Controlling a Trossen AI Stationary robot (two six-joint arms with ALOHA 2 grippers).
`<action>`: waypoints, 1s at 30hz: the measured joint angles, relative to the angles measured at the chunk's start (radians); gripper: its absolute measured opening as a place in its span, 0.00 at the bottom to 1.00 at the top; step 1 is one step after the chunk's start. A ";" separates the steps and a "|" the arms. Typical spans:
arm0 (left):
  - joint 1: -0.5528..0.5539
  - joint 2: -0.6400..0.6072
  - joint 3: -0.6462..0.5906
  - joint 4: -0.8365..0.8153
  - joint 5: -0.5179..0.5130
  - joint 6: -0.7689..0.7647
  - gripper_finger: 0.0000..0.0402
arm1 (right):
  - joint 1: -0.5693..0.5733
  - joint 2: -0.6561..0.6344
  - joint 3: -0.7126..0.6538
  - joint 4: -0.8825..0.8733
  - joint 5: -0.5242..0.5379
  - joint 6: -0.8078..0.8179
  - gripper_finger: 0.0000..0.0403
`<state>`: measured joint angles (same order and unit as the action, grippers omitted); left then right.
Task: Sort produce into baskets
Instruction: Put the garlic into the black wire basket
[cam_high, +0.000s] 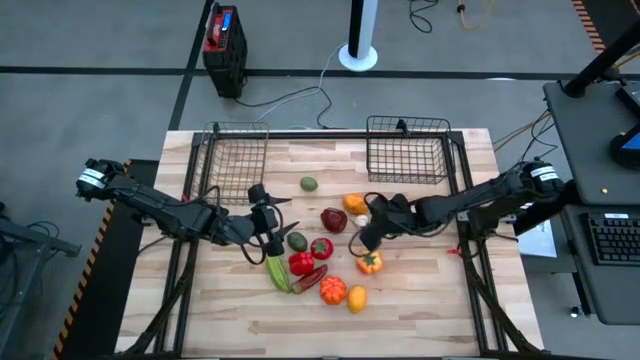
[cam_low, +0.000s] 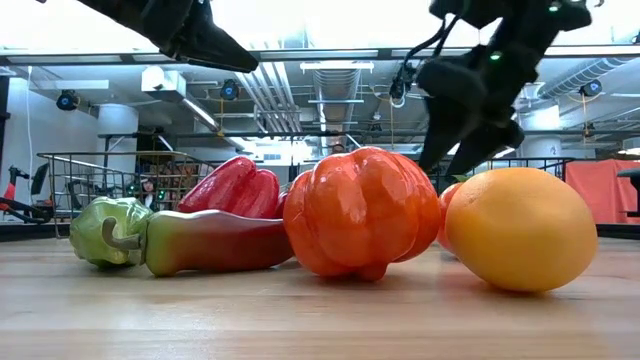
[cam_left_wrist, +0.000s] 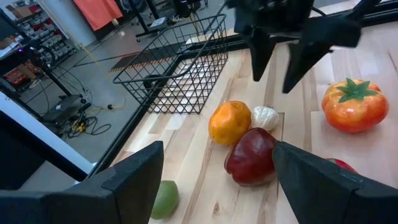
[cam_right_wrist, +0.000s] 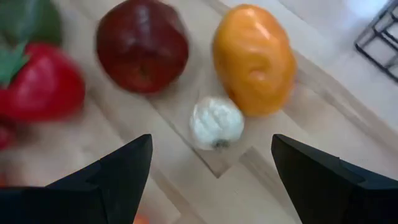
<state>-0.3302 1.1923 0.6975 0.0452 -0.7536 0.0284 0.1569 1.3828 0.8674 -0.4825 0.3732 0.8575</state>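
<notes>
The produce lies in a cluster at the table's middle: a green lime (cam_high: 309, 183), an orange (cam_high: 354, 203), a tiny white garlic (cam_high: 362, 220), a dark maroon fruit (cam_high: 334, 220), red pieces (cam_high: 321, 248), an orange tomato (cam_high: 370, 263) and a lemon (cam_high: 357, 298). Two black wire baskets stand at the far edge, one left (cam_high: 233, 160) and one right (cam_high: 407, 150). My right gripper (cam_right_wrist: 211, 146) is open, above the garlic (cam_right_wrist: 216, 122) and beside the orange (cam_right_wrist: 254, 59). My left gripper (cam_high: 275, 222) is open, left of the cluster, facing the maroon fruit (cam_left_wrist: 252, 155).
A green pepper (cam_low: 105, 232), a red-green chili (cam_low: 215, 242), an orange pepper (cam_low: 362, 212) and the lemon (cam_low: 520, 228) lie nearest the near edge. A black box with a red top (cam_high: 224, 45) stands on the floor beyond the table. Bare wood lies along the near edge.
</notes>
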 joint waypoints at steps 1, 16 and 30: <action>0.000 0.000 0.000 0.000 0.000 0.000 0.71 | -0.006 0.011 0.018 -0.021 -0.016 0.023 0.80; 0.000 0.000 -0.001 -0.074 -0.110 0.001 0.71 | -0.017 0.180 0.187 -0.320 -0.134 0.175 0.81; 0.000 -0.001 -0.001 -0.106 -0.101 0.023 0.71 | -0.061 0.205 0.156 -0.177 -0.103 0.163 0.81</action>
<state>-0.3298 1.1915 0.6968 -0.0612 -0.8549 0.0513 0.0964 1.5882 1.0233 -0.6597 0.2699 1.0208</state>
